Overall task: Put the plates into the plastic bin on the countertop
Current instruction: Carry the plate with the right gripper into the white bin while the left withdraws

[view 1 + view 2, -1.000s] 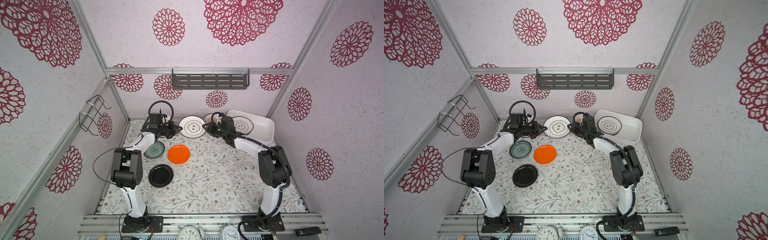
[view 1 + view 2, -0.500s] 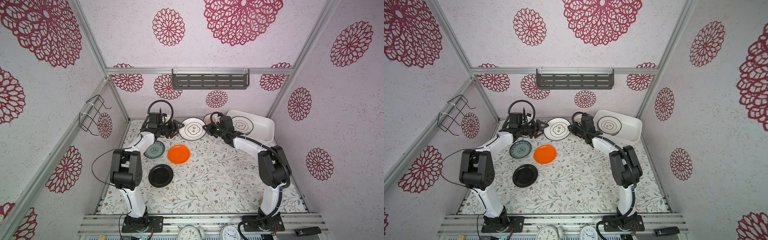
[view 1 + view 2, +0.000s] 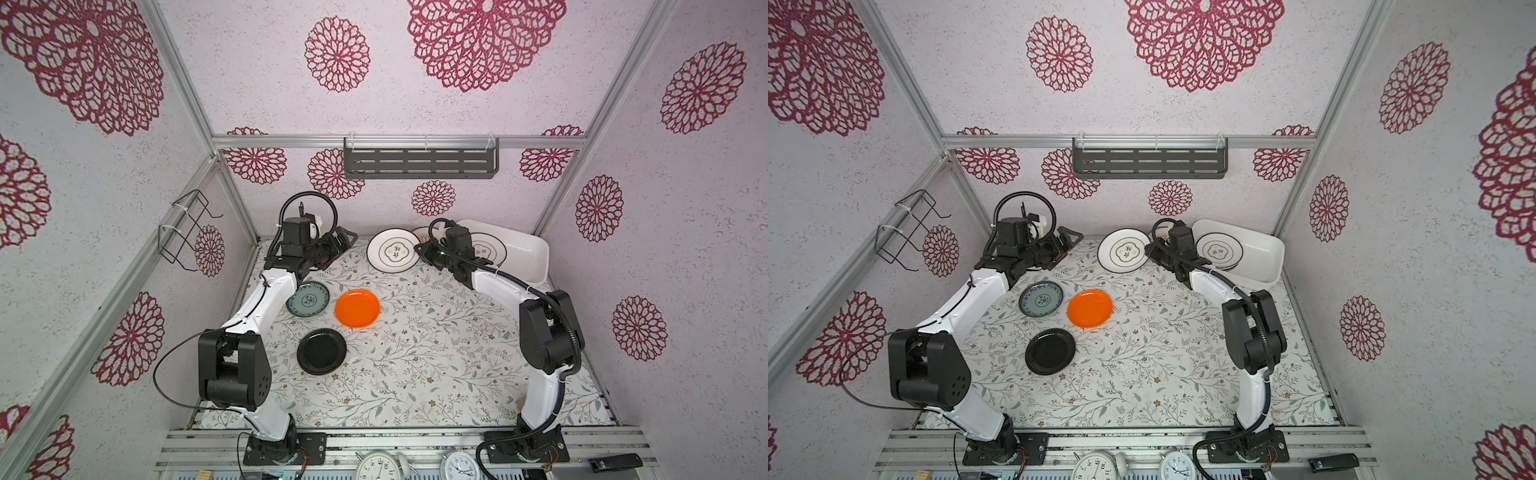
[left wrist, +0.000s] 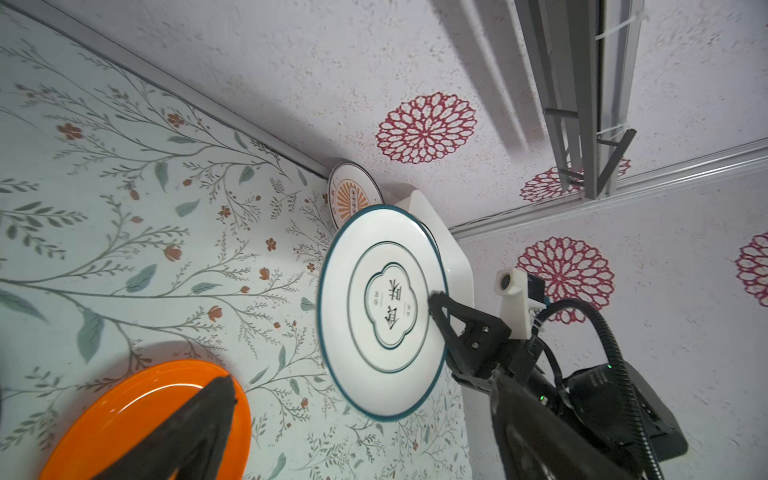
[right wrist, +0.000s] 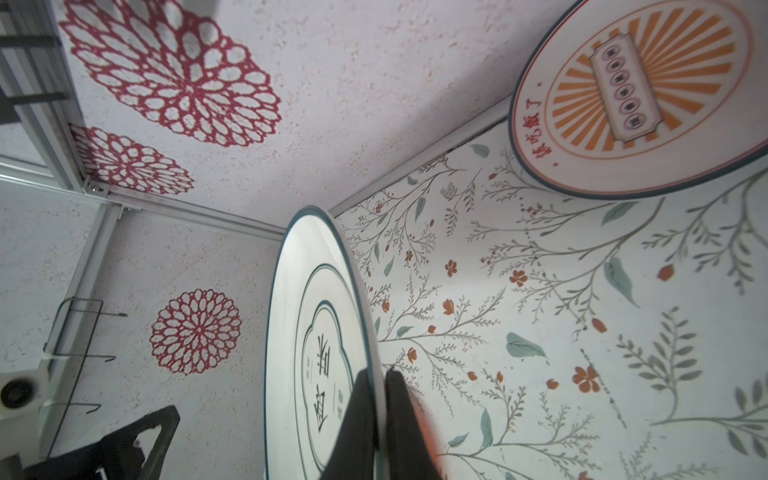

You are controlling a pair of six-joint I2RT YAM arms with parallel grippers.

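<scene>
Fingers (image 5: 358, 411) of the right gripper (image 5: 377, 376) are pinched on the ringed plate (image 3: 394, 250), just released by the spread left gripper (image 3: 343, 248); binning is now enabled.

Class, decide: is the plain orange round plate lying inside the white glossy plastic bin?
No, the orange plate lies on the leafy-printed countertop, well apart from the white bin.

plastic bin (image 3: 536, 259): back right of countertop (image 3: 436, 353) | inner plate (image 3: 492, 249): in bin | outer plate (image 3: 392, 251): just left of bin
</scene>
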